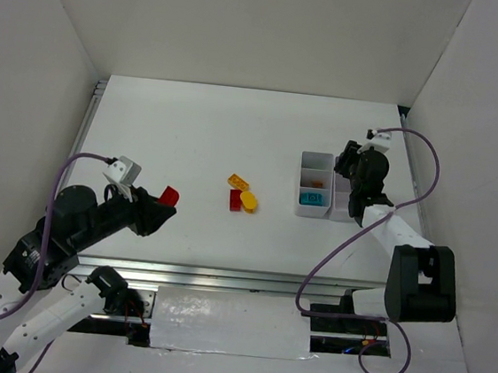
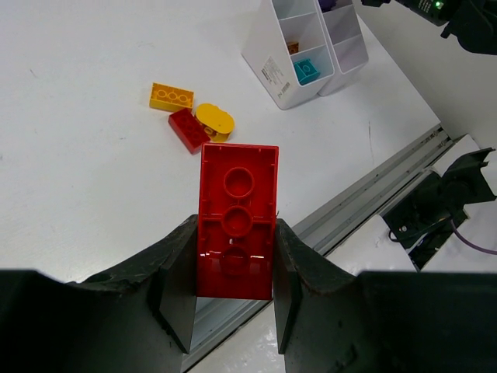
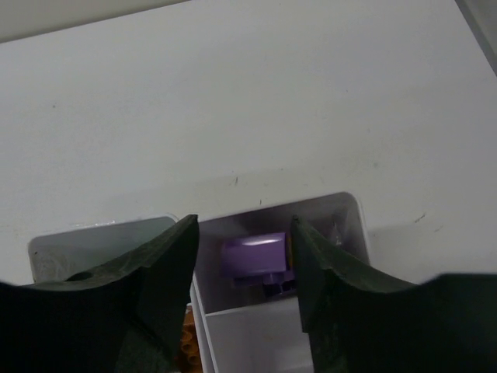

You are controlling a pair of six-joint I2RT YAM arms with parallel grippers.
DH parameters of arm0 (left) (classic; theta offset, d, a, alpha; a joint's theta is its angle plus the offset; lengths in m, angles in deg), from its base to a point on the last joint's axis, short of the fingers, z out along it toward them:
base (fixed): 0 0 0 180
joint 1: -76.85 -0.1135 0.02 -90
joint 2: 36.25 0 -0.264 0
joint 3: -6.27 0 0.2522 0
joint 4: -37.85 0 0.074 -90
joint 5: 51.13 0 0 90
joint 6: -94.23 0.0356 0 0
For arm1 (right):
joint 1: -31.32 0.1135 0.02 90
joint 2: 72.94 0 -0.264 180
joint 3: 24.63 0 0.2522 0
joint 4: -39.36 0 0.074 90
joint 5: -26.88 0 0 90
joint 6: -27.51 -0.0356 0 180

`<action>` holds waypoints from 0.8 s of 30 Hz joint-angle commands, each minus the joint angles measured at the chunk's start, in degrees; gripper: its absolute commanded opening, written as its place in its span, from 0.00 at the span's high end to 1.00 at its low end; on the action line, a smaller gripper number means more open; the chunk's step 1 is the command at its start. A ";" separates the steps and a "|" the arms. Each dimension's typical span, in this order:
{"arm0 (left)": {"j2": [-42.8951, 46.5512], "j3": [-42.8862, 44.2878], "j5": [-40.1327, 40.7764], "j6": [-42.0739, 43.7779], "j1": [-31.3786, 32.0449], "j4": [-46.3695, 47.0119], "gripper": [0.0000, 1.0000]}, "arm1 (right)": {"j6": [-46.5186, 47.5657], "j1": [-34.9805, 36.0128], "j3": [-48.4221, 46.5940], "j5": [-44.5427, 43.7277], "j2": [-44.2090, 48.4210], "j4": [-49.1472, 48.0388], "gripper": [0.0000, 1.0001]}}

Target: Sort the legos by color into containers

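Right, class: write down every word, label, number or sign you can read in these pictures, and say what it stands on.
No text here can be read.
sticker on the side of the white tray: a few printed lines, too small and blurred to read.
red brick: no lettering visible on its hollow underside.
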 commanded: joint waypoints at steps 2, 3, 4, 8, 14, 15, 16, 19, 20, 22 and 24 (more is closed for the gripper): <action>0.62 -0.14 -0.61 1.71 0.02 2.61 0.94 | -0.94 -0.35 0.33 -1.53 1.88 -3.12 0.26; 0.70 -0.14 -0.61 1.71 0.03 2.61 0.94 | -1.02 -0.35 0.42 -1.70 2.15 -3.21 0.11; 0.70 -0.05 -0.53 1.62 0.03 2.70 0.94 | -1.20 -0.35 0.68 -2.14 2.32 -3.47 0.01; 0.88 0.04 -0.53 1.71 0.02 2.61 0.95 | -1.46 -0.35 1.03 -1.45 3.90 -3.74 0.00; 0.01 0.65 -0.87 1.71 -0.06 2.70 0.98 | -6.80 -0.35 -2.30 3.10 9.70 1.87 0.00; -0.43 1.00 -1.57 1.62 -0.06 2.79 0.99 | -8.22 -0.35 -4.31 5.39 11.97 5.63 0.00; -0.79 0.92 -2.54 1.53 0.02 3.05 1.00 | -9.62 -0.35 -5.46 8.46 12.86 7.67 0.00; -3.15 0.66 -11.04 0.66 -0.06 6.29 1.00 | -15.59 0.00 -9.51 27.24 15.42 14.79 0.00; -3.60 0.48 -14.73 0.39 -0.06 7.69 1.00 | -17.44 0.79 -9.95 32.08 15.86 15.59 0.00; -4.83 -0.13 -26.85 -0.22 0.02 13.22 1.00 | -24.27 2.72 -9.17 44.74 17.96 14.56 0.01; -5.53 -1.10 -35.98 -1.27 -0.06 19.10 1.00 | -29.04 8.33 -4.09 52.66 20.42 6.09 0.01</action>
